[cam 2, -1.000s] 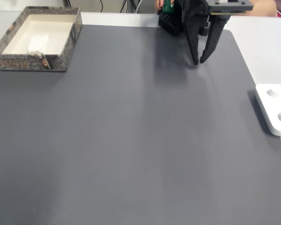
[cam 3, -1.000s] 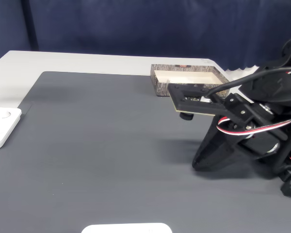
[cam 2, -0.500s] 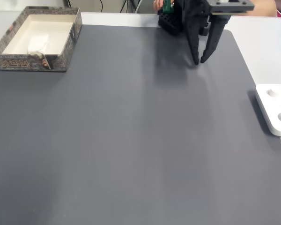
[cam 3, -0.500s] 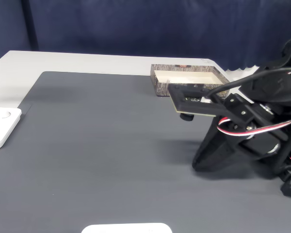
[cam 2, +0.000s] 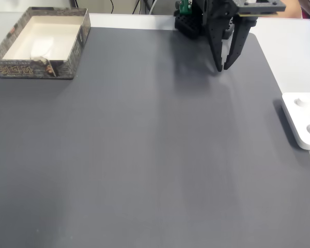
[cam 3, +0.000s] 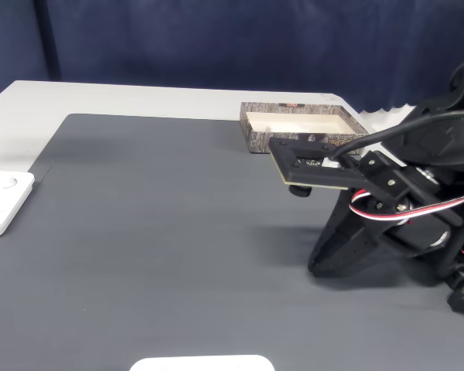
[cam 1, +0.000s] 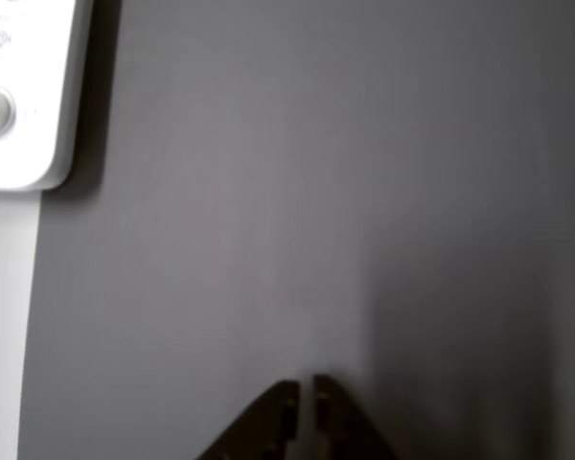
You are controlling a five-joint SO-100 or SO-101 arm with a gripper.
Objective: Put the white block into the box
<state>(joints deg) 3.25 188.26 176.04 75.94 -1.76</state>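
Observation:
The white block (cam 2: 41,47) lies inside the box (cam 2: 33,70) at the top left of a fixed view, against the cream floor. The box (cam 3: 255,137) stands at the far edge of the mat in the other fixed view, partly behind the arm's camera plate. My gripper (cam 2: 223,68) hangs over the mat's top right, far from the box, fingers pointing down. Its tips meet with only a thin slit and hold nothing. The gripper (cam 1: 303,385) enters the other view from the right edge, and the gripper (cam 3: 315,267) reaches down to the mat at the right.
A dark grey mat (cam 2: 144,155) covers most of the table. A flat white device (cam 2: 305,126) sits off the mat's right edge; the same device (cam 1: 19,96) shows at the top left of the other view. Another white object (cam 3: 201,363) lies at the near edge.
The gripper has shifted slightly to the right in a fixed view. The block and box have not moved.

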